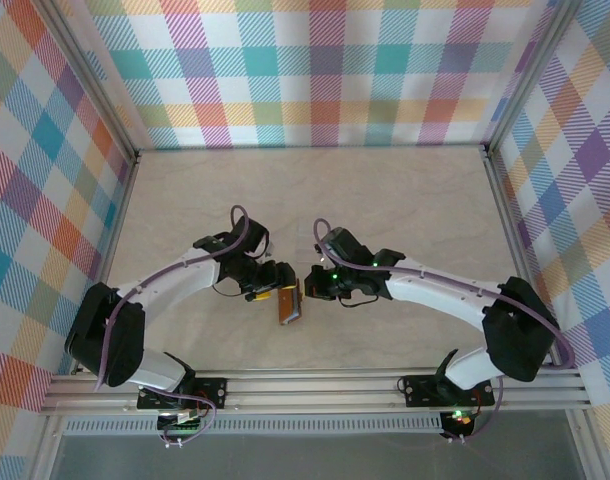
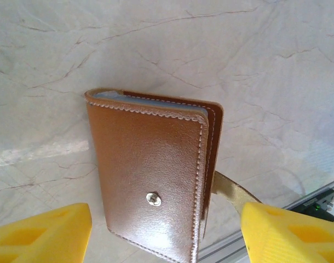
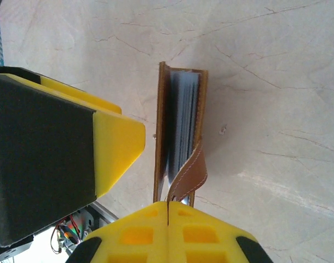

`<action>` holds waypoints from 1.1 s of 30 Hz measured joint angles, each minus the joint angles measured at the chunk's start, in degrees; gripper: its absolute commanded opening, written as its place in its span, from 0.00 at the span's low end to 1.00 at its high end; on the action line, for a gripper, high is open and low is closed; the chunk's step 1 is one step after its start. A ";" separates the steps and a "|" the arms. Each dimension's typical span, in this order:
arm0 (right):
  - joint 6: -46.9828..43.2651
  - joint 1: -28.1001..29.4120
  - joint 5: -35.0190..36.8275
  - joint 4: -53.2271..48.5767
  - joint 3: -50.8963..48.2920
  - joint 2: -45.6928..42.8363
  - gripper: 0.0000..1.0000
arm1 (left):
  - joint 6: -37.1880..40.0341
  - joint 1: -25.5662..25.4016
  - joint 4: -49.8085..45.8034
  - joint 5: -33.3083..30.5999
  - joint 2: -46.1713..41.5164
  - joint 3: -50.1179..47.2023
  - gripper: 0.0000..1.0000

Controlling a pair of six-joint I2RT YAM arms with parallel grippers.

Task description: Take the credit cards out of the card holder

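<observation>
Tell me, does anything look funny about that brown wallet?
Yes. The card holder isn't lying flat. It stands on edge, folded shut, with its snap tab undone and pinched by the shut right gripper.

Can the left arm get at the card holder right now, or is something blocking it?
Probably yes. The left gripper is open with the card holder just ahead of its fingertips and nothing in between; the right gripper pinches just the snap tab.

Lab robot cell: plaid walls (image 1: 325,70), aluminium rails (image 1: 315,395)
</observation>
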 measured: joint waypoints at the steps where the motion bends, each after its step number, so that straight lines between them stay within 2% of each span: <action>1: 0.00 0.00 -0.09 0.04 -0.22 -0.07 0.05 | -0.24 -0.04 0.20 0.04 -0.02 -0.11 0.71; 17: 0.42 0.00 -0.04 -0.15 -1.05 -1.55 0.05 | 1.18 -1.86 0.85 -0.17 3.63 -0.42 0.74; 21: 0.85 0.00 0.04 -0.35 -1.05 -1.77 0.05 | 2.78 -1.86 -0.70 -0.68 4.59 0.20 0.63; 28: 1.05 0.00 1.53 -2.16 -1.07 -2.71 0.04 | 4.33 -1.86 -4.55 -4.11 4.59 2.14 0.57; 31: 1.05 0.00 2.45 -3.65 -1.07 -2.71 0.04 | 4.48 -1.86 -5.46 -5.20 3.67 2.56 0.47; 33: 1.03 0.00 3.17 -4.70 -1.07 -2.71 0.04 | 4.87 -1.86 -6.19 -6.25 2.93 2.69 0.37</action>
